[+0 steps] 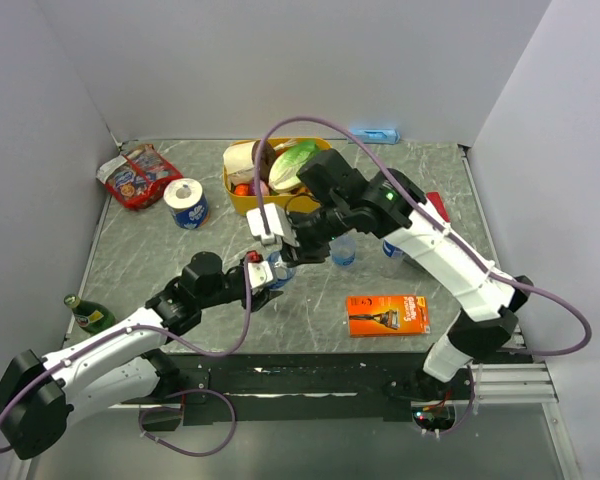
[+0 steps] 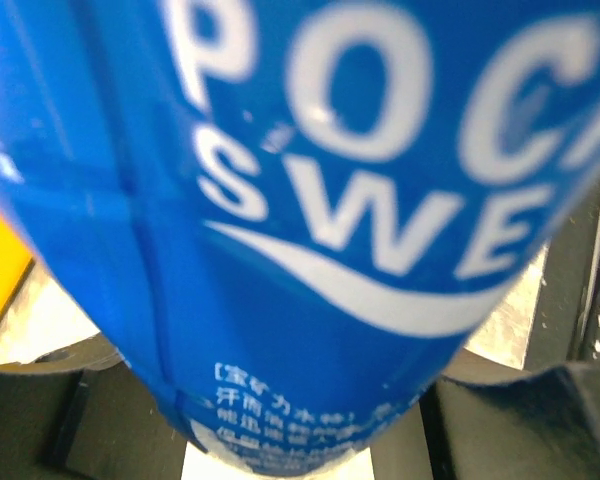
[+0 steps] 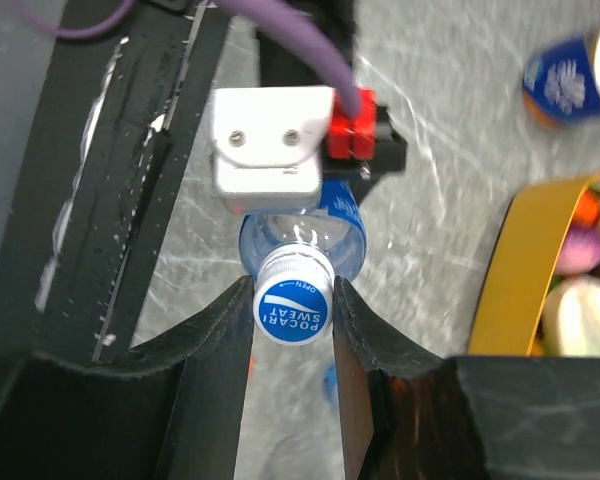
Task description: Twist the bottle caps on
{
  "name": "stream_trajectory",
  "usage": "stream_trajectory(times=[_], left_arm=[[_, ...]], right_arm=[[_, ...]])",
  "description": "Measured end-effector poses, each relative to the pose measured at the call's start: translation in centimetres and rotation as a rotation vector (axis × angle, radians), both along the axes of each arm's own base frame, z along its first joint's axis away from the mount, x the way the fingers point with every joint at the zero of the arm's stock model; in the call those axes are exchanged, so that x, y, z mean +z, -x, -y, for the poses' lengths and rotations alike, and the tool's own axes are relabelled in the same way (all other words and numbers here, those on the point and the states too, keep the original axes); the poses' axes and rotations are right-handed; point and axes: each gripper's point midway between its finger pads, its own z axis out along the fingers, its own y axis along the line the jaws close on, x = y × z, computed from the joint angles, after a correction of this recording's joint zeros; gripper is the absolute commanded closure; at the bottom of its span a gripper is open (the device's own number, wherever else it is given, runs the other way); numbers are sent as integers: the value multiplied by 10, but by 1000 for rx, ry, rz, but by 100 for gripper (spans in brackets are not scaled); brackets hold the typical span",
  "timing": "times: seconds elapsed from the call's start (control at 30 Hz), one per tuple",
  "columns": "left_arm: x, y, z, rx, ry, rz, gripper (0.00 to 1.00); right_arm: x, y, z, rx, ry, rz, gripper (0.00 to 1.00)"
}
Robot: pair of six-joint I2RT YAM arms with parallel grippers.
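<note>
- Grey marbled table (image 1: 310,300), boxed in by white walls, with both arm bases at its near edge.
- Left gripper (image 1: 263,275) is clamped around the bottle (image 2: 310,250) near the table's middle. The bottle's blue label fills the left wrist view, with a dark finger (image 2: 40,420) low at each side.
- Right gripper (image 3: 292,295) comes in from above, its jaws narrowed onto the blue cap (image 3: 292,310) with a pad against each side. The cap sits on the held bottle's neck.
- Two more bottles (image 1: 343,250) stand just right of the held one, under the right arm.
- Yellow bin (image 1: 230,190) at far centre holds a pale green cabbage (image 1: 298,165), a small orange item (image 1: 242,188) and other pieces too crowded to tell apart.
- Green glass bottle (image 1: 85,315) stands at the near left edge.
- Orange box (image 1: 387,313) lies flat at near right.
</note>
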Motion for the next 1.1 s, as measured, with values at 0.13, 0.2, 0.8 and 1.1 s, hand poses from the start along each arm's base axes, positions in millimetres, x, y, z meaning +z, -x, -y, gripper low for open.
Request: stream_trajectory(times=[0.13, 0.2, 0.8, 1.1], left_arm=[[-3, -8, -4, 81, 15, -43, 99], [-5, -10, -5, 107, 23, -64, 99], [-6, -10, -4, 172, 85, -151, 99], [-1, -15, -4, 183, 105, -110, 99]], right_arm=[[-2, -15, -3, -115, 18, -40, 65], [-3, -19, -4, -154, 22, -52, 65], [1, -36, -13, -272, 1, -80, 56], [-1, -37, -20, -239, 17, -96, 52]])
